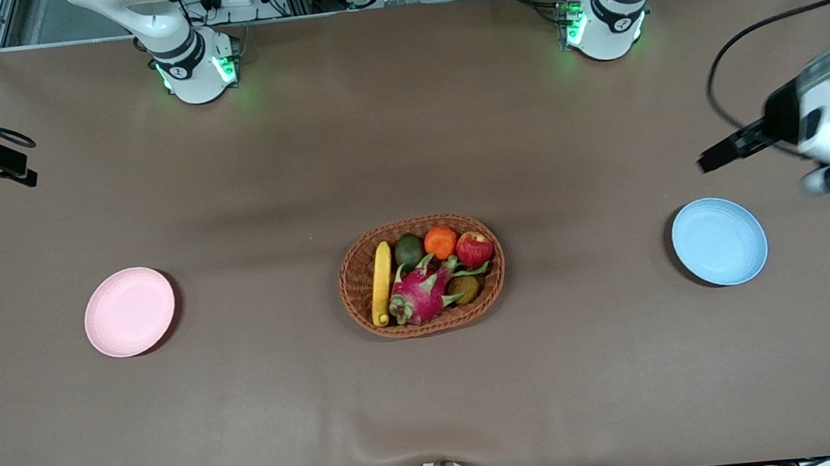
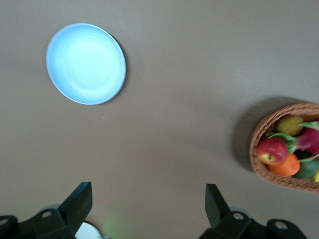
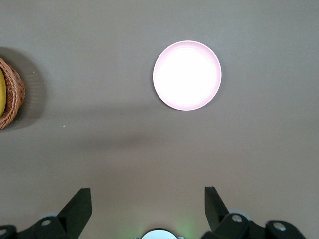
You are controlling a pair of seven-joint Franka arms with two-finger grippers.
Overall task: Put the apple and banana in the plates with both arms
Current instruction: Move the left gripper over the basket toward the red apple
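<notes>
- Wicker basket [image 1: 422, 275] at mid-table, holding the banana [image 1: 382, 282], apple [image 1: 474, 248], an orange [image 1: 440, 242], an avocado [image 1: 409, 249], a dragon fruit [image 1: 421, 293] and a brownish kiwi [image 1: 464, 287].
- Banana along the basket's rim toward the right arm's end; apple at the rim toward the left arm's end, beside the orange.
- Pink plate [image 1: 129, 311] bare, toward the right arm's end; blue plate [image 1: 719, 241] bare, toward the left arm's end, both well apart from the basket.
- Left gripper [image 2: 148, 206] up over bare table near the blue plate, fingers spread wide, holding nothing.
- Right gripper [image 3: 148, 208] over bare table near the pink plate, fingers likewise wide apart, holding nothing.
</notes>
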